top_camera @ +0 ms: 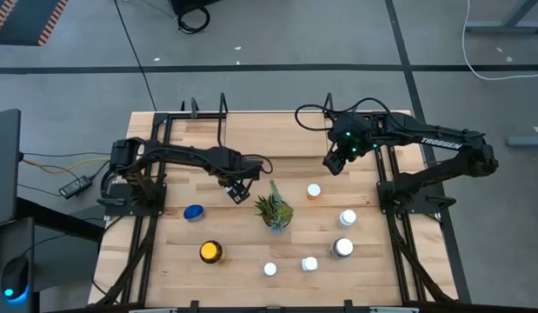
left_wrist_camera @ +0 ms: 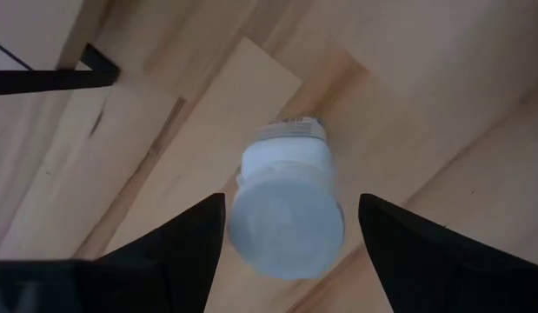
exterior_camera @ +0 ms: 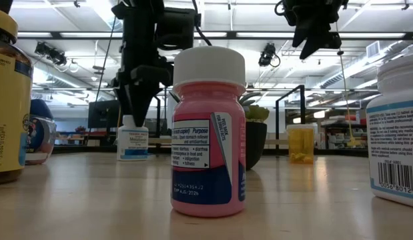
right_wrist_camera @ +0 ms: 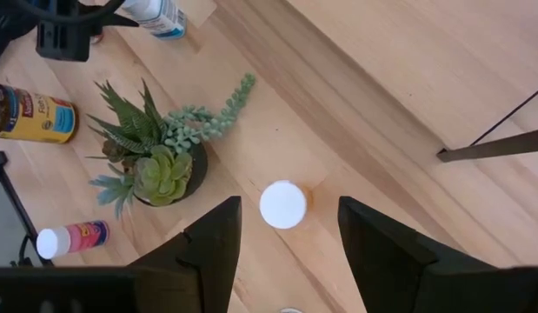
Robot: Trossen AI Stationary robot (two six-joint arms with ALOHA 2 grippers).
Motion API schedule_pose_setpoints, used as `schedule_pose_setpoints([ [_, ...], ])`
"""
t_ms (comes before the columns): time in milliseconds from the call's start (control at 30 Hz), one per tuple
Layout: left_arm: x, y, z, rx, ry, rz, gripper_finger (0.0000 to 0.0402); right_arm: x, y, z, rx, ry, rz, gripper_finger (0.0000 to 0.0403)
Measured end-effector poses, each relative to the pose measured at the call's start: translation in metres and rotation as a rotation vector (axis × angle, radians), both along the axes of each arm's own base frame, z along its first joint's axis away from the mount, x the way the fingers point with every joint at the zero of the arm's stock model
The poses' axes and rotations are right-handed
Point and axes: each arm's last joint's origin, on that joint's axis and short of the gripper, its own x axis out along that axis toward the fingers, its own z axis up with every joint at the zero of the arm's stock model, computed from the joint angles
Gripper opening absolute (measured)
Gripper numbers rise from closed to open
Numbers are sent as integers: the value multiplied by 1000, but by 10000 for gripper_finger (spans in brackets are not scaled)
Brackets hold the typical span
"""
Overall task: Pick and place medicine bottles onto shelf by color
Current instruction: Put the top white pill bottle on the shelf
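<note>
From above, the left gripper is seen over the middle of the tabletop, the right gripper nearer the far right corner. In the left wrist view, a white-capped bottle is framed between spread fingers, ungripped. In the right wrist view, an orange bottle is seen beneath parted, empty fingers, beside a plant.

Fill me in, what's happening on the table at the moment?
The left gripper hangs open straight above a white-capped bottle standing beside the plant, fingers either side, not gripping. The right gripper hovers open above the orange bottle, holding nothing. The other bottles stand loose on the table.
</note>
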Motion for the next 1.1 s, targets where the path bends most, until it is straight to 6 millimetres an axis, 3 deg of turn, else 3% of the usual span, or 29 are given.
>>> schedule_pose_setpoints([
  [800, 0, 1, 0, -3, 1, -10, 254, 0, 0, 0, -6, 1, 10, 200],
  [1100, 0, 1, 0, -3, 2, -23, 184, 0, 0, 0, -6, 1, 10, 200],
])
